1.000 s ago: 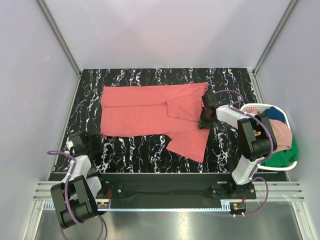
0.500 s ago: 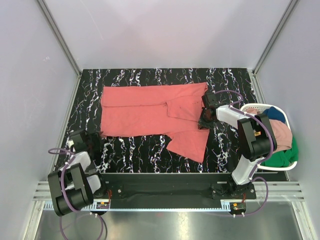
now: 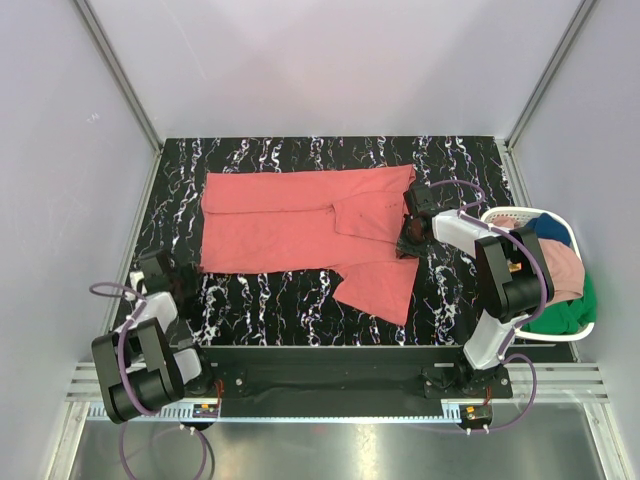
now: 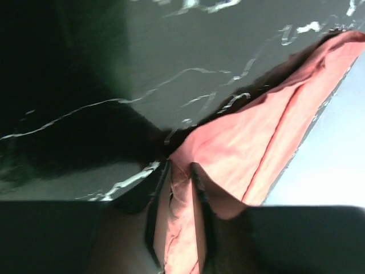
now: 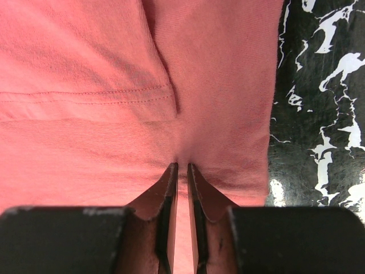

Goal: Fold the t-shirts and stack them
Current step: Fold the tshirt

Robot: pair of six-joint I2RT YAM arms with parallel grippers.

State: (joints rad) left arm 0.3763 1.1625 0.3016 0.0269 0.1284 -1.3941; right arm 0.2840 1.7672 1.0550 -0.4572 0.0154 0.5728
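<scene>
Top external: coral-red t-shirt point(image 3: 290, 225) lies flat, long axis left-right.

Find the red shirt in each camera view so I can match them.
Top external: red shirt spread across mid-table.
Left wrist: it runs from bottom centre to the upper right.
Right wrist: it fills the frame except the right strip.
Shared landmark: the black marbled table, bare beside the shirt in all three.

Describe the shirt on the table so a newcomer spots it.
On the black marbled table, look at the middle: the red shirt lies spread flat there. It is the only shirt out on the table; the other shirts sit bunched in the white basket at the right edge.
</scene>
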